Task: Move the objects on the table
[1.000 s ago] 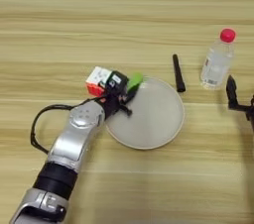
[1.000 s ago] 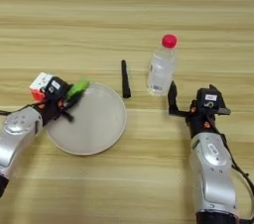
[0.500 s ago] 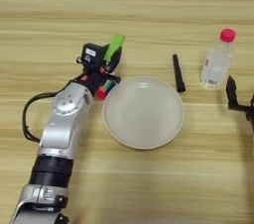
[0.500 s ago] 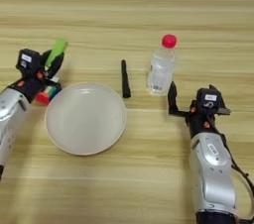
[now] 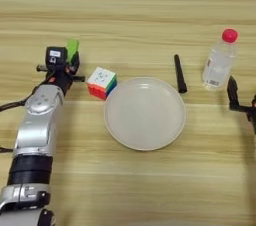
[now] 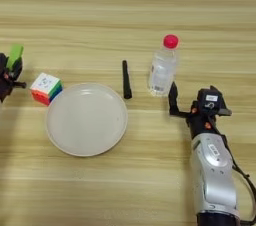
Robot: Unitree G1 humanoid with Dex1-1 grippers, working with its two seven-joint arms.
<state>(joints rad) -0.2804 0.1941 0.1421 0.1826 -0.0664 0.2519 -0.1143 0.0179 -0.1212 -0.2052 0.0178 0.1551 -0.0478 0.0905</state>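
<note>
Left claw [image 5: 67, 62]: I am holding the small flat green block [image 5: 73, 48] clamped between its black fingers, about level, just left of the cube and well off the plate's rim. I judge I am carrying it out to the left side of the table.

Green block: it is lying about level in the grip, pointing away from me; whether its lower edge is touching the wood I cannot tell from up here.

Multicoloured puzzle cube with a white face [image 5: 102, 82]: it is sitting on the light-wood table [image 5: 130, 15], between my left claw and the plate, just beside the plate's left rim, free of any grip.

Round beige plate [image 5: 145, 113]: it is lying bare in the middle, nothing resting in it.

Thin black stick [image 5: 180, 73]: it is lying just off the plate's upper right rim, pointing away from me.

Clear plastic bottle with a red cap [image 6: 162, 66]: it is standing upright, right of the stick.

Right claw [image 6: 183, 105]: I am parking it just below and right of the bottle, not touching it; one finger is sticking up clearly, and the pair is apart.
</note>
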